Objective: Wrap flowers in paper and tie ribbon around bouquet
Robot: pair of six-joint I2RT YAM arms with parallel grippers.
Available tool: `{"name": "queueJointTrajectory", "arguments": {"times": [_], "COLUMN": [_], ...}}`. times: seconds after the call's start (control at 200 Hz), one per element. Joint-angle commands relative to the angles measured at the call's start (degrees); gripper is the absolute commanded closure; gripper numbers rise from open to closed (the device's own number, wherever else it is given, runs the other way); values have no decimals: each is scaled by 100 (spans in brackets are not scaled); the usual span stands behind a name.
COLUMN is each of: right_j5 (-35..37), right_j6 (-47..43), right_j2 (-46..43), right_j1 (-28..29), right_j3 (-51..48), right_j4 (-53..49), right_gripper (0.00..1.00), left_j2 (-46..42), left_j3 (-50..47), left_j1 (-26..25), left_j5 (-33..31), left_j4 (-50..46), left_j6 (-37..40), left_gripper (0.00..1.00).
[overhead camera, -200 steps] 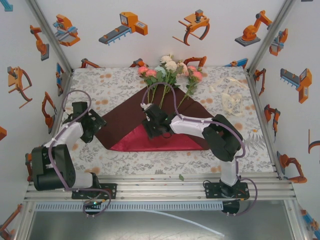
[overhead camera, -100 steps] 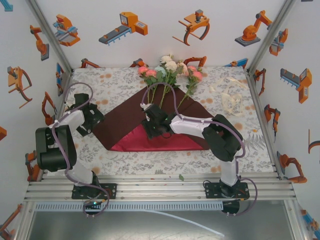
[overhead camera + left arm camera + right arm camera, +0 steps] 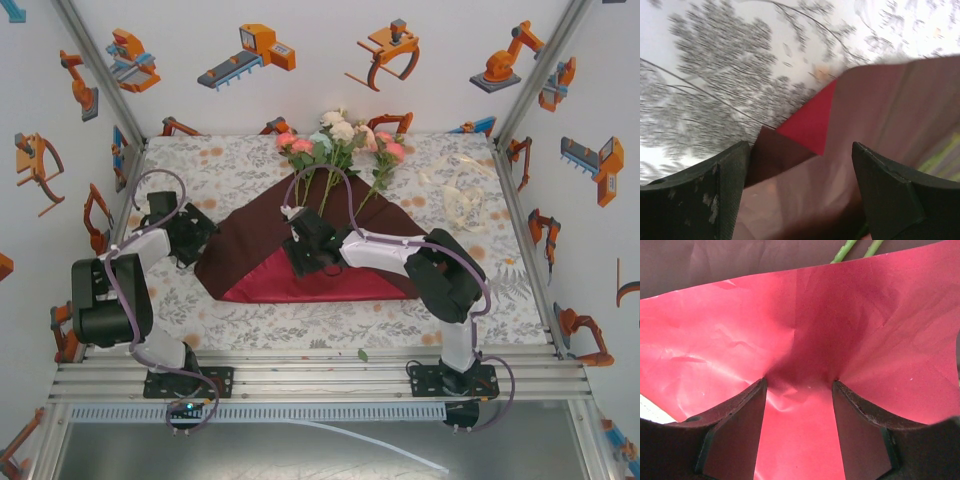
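Note:
The paper [image 3: 250, 225] lies mid-table, dark maroon side up, with a crimson band along its near edge. The flowers [image 3: 335, 135] lie at the back, their stems running down onto the sheet. My left gripper [image 3: 198, 232] hovers at the sheet's left corner. In the left wrist view it [image 3: 800, 150] stands open, with the folded corner of the paper [image 3: 880, 110] between its fingers, which do not touch it. My right gripper [image 3: 300, 262] sits on the sheet's middle. Its jaws [image 3: 799, 382] stand apart, tips pressed into the puckered crimson paper [image 3: 865, 340], with the green stems [image 3: 845, 252] beyond. The cream ribbon [image 3: 460, 195] lies curled at the right.
A floral tablecloth [image 3: 330, 325] covers the table. White walls close in on the left, right and back. A loose green leaf [image 3: 362, 354] rests at the front edge, by the metal rails [image 3: 320, 380] that carry both arm bases.
My left arm has swung back and its gripper has moved up and right to the paper's left corner. The sheet's left edge has shifted slightly right. The right arm has not moved.

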Motion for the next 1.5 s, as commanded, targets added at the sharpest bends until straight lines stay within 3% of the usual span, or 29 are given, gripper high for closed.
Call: {"name": "queueJointTrajectory", "arguments": {"times": [0.0, 0.065, 0.105, 0.23, 0.375, 0.481, 0.641, 0.751, 0.831, 0.921, 1.262, 1.492], "right_j5": [-76, -85, -85, -92, -212, -221, -174, -234, -480, -533, -1084, -574], "right_j6": [89, 91, 95, 104, 167, 176, 171, 87, -81, -317, -281, -406], "right_j2": [-18, -28, -35, -50, 27, 17, -8, -32, -197, -652, -1075, -307], "right_j1": [-36, -38, -48, -49, -45, -44, -48, -51, 2, 195, 743, 807], "right_j3": [94, 90, 86, 81, 125, 143, 109, 132, 142, -128, -540, -34], "right_j4": [102, 96, 93, 117, 170, 165, 159, 88, -71, -102, -699, -543], "right_gripper": [47, 47, 47, 47, 47, 47, 47, 46, 45, 44, 50, 53], "left_j2": [-86, -199, -263, -550, -525, -325, -353, -743, -1055, -1225, -1460, -1818], "left_j3": [-411, -518, -447, -220, -66, 51, 176, 315, 312, 444, 351, 307], "left_j1": [-27, -65, -128, -271, -444, -476, -482, -478, -481, -482, -474, -321], "left_j5": [1197, 1552, 1490, -199, -1055, -1153, -1124, -599, 35, 244, 53, -104], "left_j4": [306, 520, 164, -1229, -1632, -1693, -1666, -1792, -1813, -2181, -2474, -2810], "left_j6": [-645, -786, -624, 259, 824, 801, 787, 603, 297, 208, 216, 334], "left_gripper": [24, 20, 18, 11, 13, 30, 78, 100, 100, 100, 100, 100]}}
